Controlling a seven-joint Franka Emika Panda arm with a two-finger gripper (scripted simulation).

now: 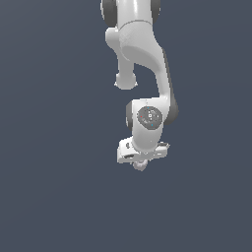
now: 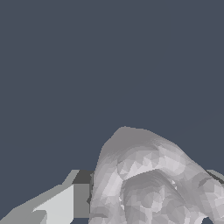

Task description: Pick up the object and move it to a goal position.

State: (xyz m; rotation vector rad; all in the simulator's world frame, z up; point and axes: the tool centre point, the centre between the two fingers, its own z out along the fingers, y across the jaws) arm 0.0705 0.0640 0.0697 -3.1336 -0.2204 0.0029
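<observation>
Gripper [image 1: 141, 162] pointing down, below the wrist, near mid-frame in the exterior view. Closed on the object [image 1: 141, 166]: small pale grey lump poking out just under the hand, between the fingers. Fingers themselves barely resolvable in the exterior view, hidden by hand body and lump.

Wrist view: object [image 2: 148, 179] fills the lower part of the frame, knobbly, faceted, grey-white, folded ridges. One finger [image 2: 61, 203] visible beside it, pale with a dark pad face touching the lump's side. Sliver of the other finger [image 2: 215, 175] at the far side, mostly hidden behind the lump.

Hand body tilted slightly in the exterior view, lower toward the exterior view's left. Arm [image 1: 142, 54] comes down from the top edge, white links, dark joint bands, round joint cap facing camera just above the hand.

Background flat dark blue-grey in both views; no visible surface edge, so cannot tell whether lump is lifted or resting.
</observation>
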